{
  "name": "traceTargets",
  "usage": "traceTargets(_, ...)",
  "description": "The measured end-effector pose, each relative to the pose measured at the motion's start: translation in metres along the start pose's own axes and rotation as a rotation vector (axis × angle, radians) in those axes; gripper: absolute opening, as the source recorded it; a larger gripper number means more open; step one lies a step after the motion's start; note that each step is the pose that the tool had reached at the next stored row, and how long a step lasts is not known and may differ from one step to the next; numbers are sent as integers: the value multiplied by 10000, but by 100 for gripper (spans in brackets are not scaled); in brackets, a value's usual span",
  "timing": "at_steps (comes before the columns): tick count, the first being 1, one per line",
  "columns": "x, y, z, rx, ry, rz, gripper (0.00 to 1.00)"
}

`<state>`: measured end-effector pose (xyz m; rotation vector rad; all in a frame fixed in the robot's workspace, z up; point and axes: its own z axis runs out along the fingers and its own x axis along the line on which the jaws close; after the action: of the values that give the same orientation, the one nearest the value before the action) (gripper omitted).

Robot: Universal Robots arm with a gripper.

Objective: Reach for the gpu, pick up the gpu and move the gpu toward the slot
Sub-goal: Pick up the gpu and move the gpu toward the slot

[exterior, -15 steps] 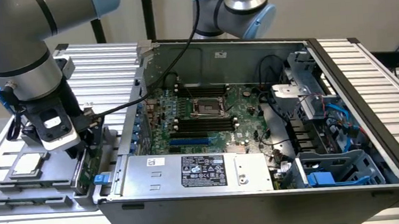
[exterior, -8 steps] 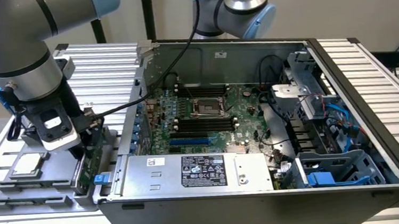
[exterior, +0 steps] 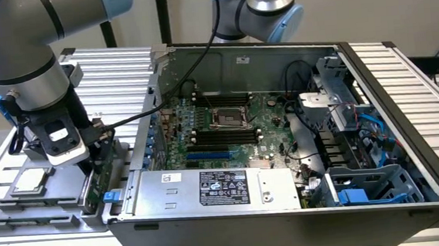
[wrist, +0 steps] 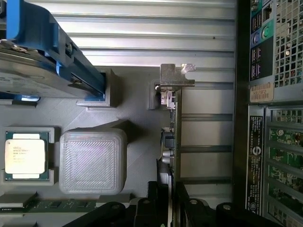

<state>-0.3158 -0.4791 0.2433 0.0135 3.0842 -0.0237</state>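
Note:
The gpu [exterior: 93, 188] stands on edge in the grey fixture [exterior: 46, 214], just outside the open computer case's wall on the exterior view's left. In the wrist view the gpu [wrist: 173, 127] is a thin dark edge with its silver bracket [wrist: 176, 74] seated in the fixture's notch. My gripper [wrist: 168, 205] is down over the card, one dark finger close against each face. In the exterior view the gripper [exterior: 97, 159] hangs directly above the green board. A blue slot [exterior: 210, 156] lies on the motherboard inside the case.
On the fixture [wrist: 128, 109] are a small square silver chip [wrist: 25, 155], a ribbed grey block [wrist: 93, 161] and a grey hard drive with blue frame [wrist: 33, 66]. The case [exterior: 290, 223] holds a power supply [exterior: 217, 188], cables and drive cages. A second arm's base [exterior: 269, 7] stands behind.

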Motion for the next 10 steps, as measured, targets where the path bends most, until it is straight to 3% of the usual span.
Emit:
traceTargets(5, 0, 0, 0, -1, 10, -1, 26)
traceTargets(10, -2, 0, 0, -13, 79, -1, 26)
